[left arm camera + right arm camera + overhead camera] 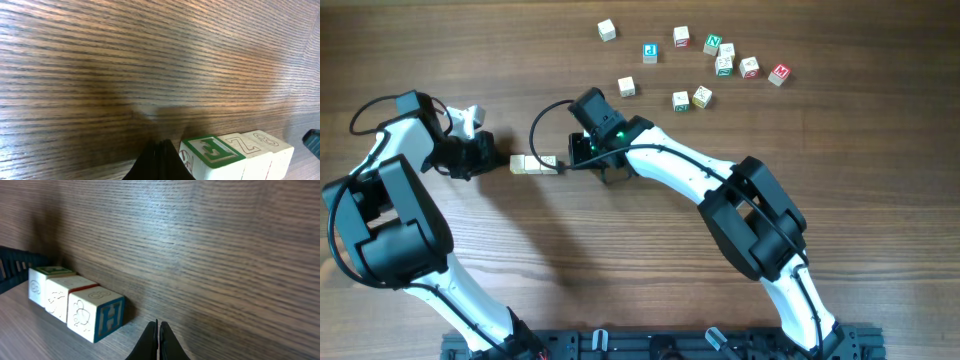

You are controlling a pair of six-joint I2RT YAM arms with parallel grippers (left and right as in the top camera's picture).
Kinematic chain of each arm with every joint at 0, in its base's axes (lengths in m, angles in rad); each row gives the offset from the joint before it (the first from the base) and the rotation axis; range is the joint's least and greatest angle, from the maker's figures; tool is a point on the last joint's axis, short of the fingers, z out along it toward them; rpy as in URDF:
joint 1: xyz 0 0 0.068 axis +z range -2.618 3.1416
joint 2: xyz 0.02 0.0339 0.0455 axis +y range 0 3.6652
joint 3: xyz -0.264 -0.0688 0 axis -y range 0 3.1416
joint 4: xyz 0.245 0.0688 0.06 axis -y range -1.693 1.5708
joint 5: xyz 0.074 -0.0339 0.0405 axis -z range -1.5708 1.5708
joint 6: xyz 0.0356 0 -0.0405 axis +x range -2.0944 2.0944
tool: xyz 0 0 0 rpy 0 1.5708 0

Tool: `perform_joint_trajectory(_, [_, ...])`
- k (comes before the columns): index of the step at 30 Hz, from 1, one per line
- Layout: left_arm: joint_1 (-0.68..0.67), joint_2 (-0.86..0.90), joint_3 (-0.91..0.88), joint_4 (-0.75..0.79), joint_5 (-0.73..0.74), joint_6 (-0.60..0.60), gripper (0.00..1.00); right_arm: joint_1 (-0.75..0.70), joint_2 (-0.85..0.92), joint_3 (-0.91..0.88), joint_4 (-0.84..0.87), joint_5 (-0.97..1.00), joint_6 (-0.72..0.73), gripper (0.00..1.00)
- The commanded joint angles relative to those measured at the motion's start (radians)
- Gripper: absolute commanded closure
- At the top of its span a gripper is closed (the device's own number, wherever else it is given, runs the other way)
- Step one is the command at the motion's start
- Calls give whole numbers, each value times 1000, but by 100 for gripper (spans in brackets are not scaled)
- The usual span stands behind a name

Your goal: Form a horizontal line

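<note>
Line (536,164) of three cubes left of centre in the overhead view, running left to right on the table (650,260), with the cubes touching side to side.

Left arm up from the bottom edge along the left side of the frame, elbow low, folded back at the upper left, wrist turned toward the right. Left gripper (496,158) just beside the left end of the line, closed with nothing in it. In the left wrist view, fingers (159,159) pressed together as one dark wedge at bottom centre, with the green-letter end cube of the line at the lower right, very near the wedge. Not possible to tell whether touching or not.

Right arm up from the bottom right, elbow at right of centre, forearm reaching toward the upper left, wrist bent down to the left. Right gripper (572,160) just beside the right end of the line, also closed and holding nothing. In the right wrist view, fingers (152,342) at bottom centre with only a thin slit between them, the line at the lower left with its blue-letter cube nearest, a small gap of bare wood between cube and fingertips.

Loose cubes (720,55) scattered at the upper right of the overhead view, well apart from the line and from both grippers.
</note>
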Motion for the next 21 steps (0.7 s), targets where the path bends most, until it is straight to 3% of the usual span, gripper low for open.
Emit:
perform_joint_trajectory(1, [2, 13, -20, -1, 15, 28, 96, -2, 39, -18, 2, -59, 69, 96])
perform_joint_trajectory(10, [2, 13, -23, -13, 15, 28, 96, -2, 39, -18, 0, -260, 68, 96])
perform_joint_trajectory(21, [2, 13, -23, -18, 15, 28, 96, 10, 61, -18, 77, -191, 79, 96])
